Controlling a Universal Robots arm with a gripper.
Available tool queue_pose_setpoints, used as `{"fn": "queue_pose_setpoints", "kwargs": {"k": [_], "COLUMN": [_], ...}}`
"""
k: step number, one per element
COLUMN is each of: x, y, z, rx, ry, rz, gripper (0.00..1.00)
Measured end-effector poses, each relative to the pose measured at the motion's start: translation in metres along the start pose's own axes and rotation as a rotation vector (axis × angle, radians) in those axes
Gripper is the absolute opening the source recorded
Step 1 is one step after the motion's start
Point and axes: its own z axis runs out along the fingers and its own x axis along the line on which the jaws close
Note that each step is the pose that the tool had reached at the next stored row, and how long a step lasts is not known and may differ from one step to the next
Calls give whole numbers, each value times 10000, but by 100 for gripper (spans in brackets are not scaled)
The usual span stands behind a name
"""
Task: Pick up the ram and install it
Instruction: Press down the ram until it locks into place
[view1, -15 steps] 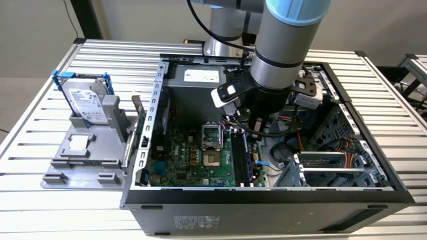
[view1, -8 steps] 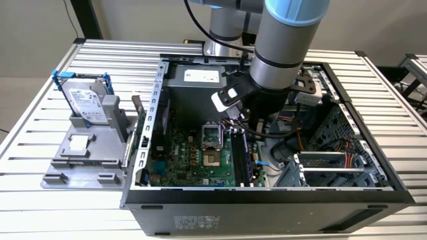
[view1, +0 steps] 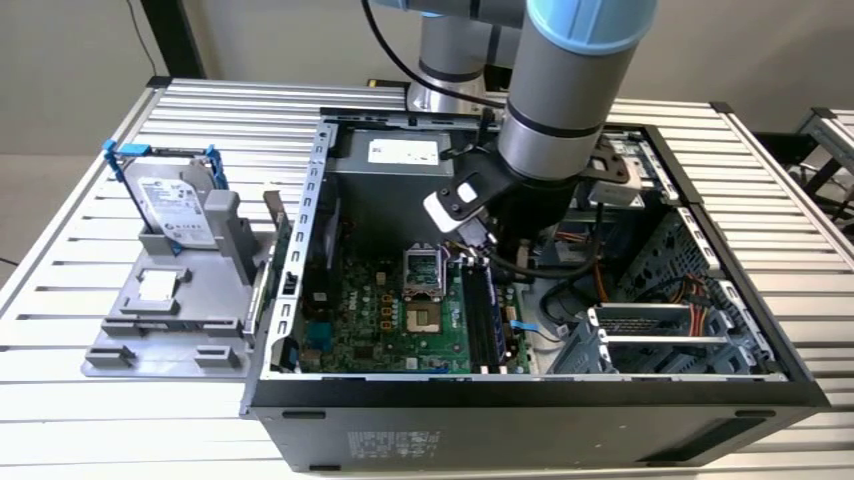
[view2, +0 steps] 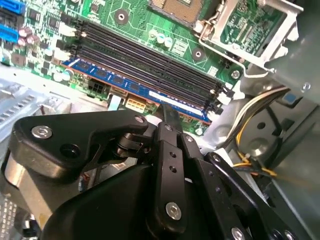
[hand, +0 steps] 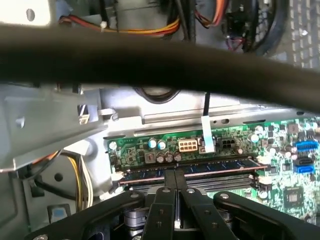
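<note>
Exterior view: arm reaches down into the open computer case (view1: 694, 215), gripper (view1: 483, 252) low over the motherboard (view1: 387, 320), right above the black memory slots (view1: 483, 318); the case lies on its side so the board faces up and the arm can come straight down. The hard drive (view1: 171, 208) in its blue bracket stands on the grey fixture (view1: 167, 310) at the exterior view's left, well apart and out of the way. Second wrist view: the ram (view2: 135, 89), blue board, sits along the outermost slot (view2: 150, 65) next to the board edge, lying parallel to the empty black slots. The fingers (view2: 169, 117) are together, tips meeting on the stick's top edge near its middle, which reads to me as pinched on it or pushing it down rather than released. First wrist view: same picture from the other side, fingers (hand: 175, 182) closed on the ram (hand: 200, 170), stick level in the slot with the end latches (hand: 116, 176) beside it; can't tell whether they have clicked in. A thick black cable (hand: 150, 55) crosses close to the camera. Judgement: stick is in place, seating is what's at stake, and a centred grip keeps the push even.
</note>
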Motion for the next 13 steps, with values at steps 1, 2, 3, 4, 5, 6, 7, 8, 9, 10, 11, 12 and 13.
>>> {"fn": "queue_pose_setpoints", "kwargs": {"k": [1, 2, 3, 4, 5, 6, 7, 8, 9, 10, 11, 12, 13], "x": [0, -1, -5, -10, -14, -21, -30, -30, -30, -34, -46, -58, -70], "y": [-2, -4, -4, -3, -3, -3, -2, -2, -2, -1, 1, 2, 3], "z": [3, 7, 11, 13, 14, 14, 14, 15, 15, 17, 19, 22, 24], "rx": [-1, -2, -2, -2, -3, -2, -3, 0, 3, 3, 3, 3, 2], "ry": [6, 11, 12, 13, 15, 14, 13, 15, 15, 15, 16, 16, 18], "rz": [-133, -245, -313, -374, -438, -499, -511, -511, -511, -512, -547, -591, -633], "gripper": [0, 0, 0, 0, 0, 0, 0, 0, 0, 0, 0, 0, 0]}}
